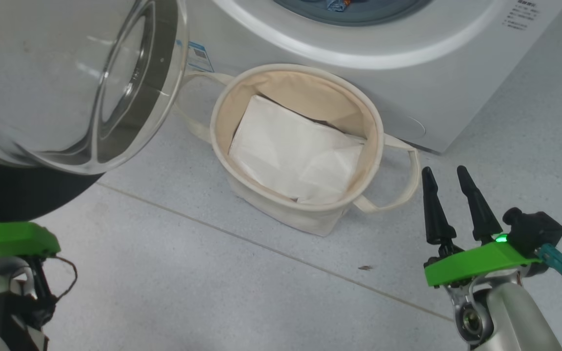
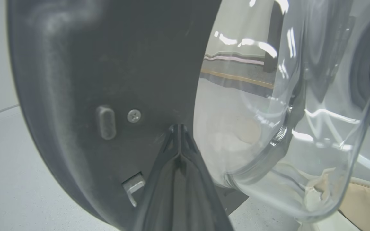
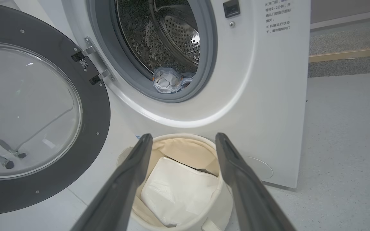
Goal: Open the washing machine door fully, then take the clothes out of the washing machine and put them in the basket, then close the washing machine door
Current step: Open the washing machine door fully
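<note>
left pincer closed at washing machine door | right pincer open | clothes in drum

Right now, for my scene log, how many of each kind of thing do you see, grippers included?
washing machine: 1
washing machine door: 1
basket: 1
white sheet: 1
clothes bundle: 1
grippers: 2, left gripper and right gripper
Total: 7
</note>
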